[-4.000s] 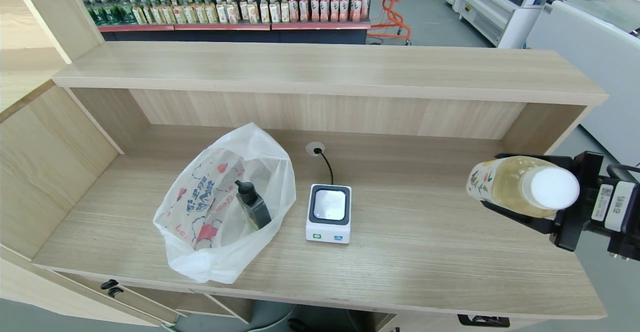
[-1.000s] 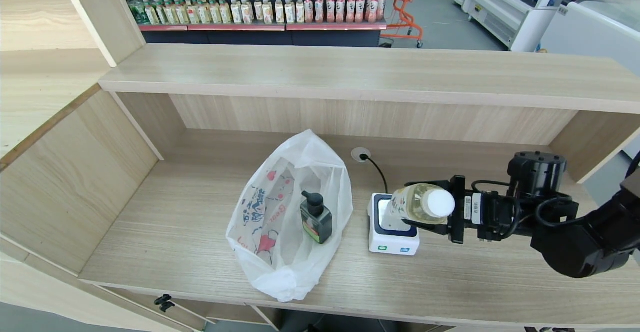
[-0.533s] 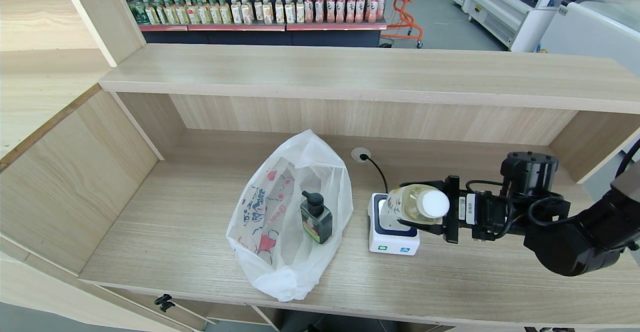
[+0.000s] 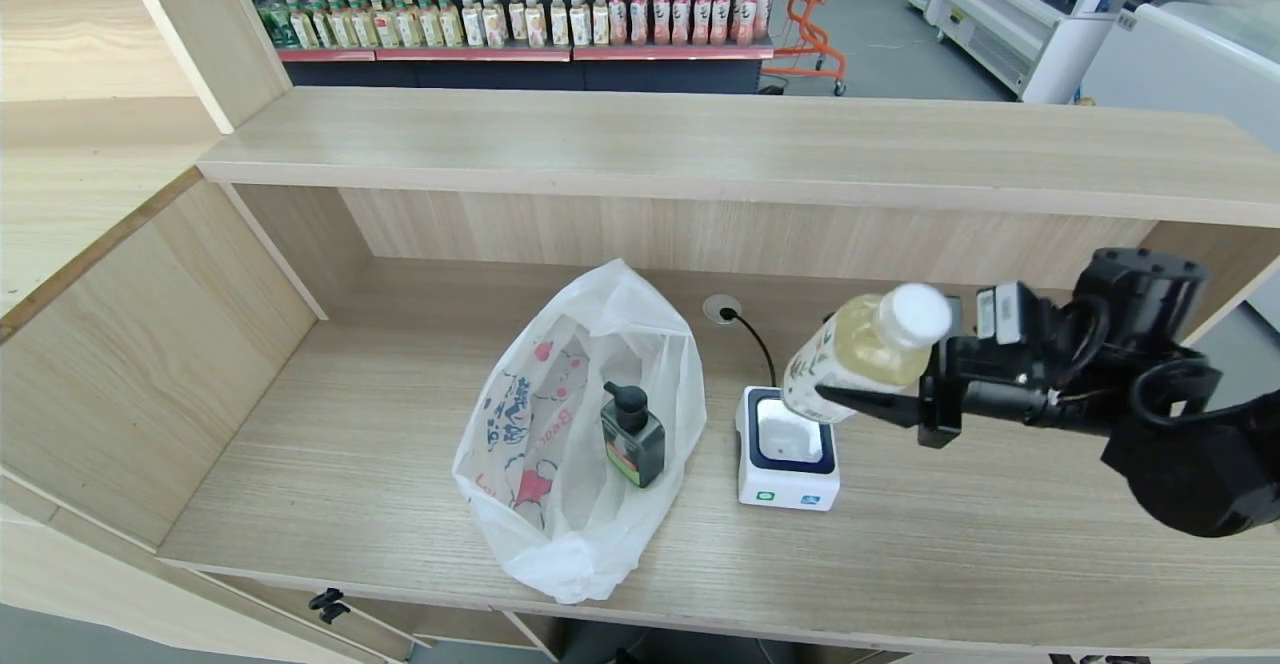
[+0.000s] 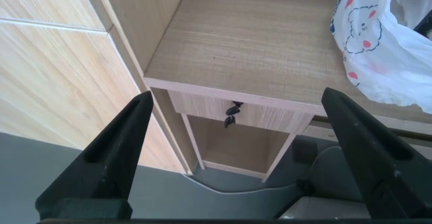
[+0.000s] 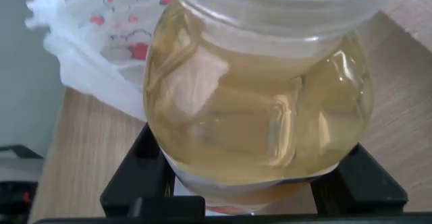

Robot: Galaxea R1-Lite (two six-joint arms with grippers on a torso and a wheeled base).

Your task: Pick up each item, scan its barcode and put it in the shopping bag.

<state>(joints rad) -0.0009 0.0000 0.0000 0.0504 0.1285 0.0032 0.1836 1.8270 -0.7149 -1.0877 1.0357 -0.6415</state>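
Observation:
My right gripper (image 4: pixel 880 374) is shut on a bottle (image 4: pixel 862 348) of pale yellow drink with a white cap and a flowered label. It holds the bottle tilted, cap up and to the right, just above the white barcode scanner (image 4: pixel 788 448). The bottle (image 6: pixel 256 109) bulks large in the right wrist view, with the gripper's dark fingers (image 6: pixel 145 177) under it. The white shopping bag (image 4: pixel 570 424) lies open left of the scanner, with a dark pump bottle (image 4: pixel 632 436) inside. My left gripper (image 5: pixel 236 150) is open, off the counter's left front corner, with a bit of the bag (image 5: pixel 378 42) beyond it.
The scanner's black cable (image 4: pixel 752 342) runs to a grommet at the back of the counter (image 4: pixel 400 414). A raised wooden ledge (image 4: pixel 700 144) backs the counter and side walls close it in. Bare counter lies to the right of the scanner and left of the bag.
The right gripper has tilted the bottle, lifting its cap up and back, so the scanner's window shows again. Four seconds ago the bottle was far to the right; the head camera has shifted since.

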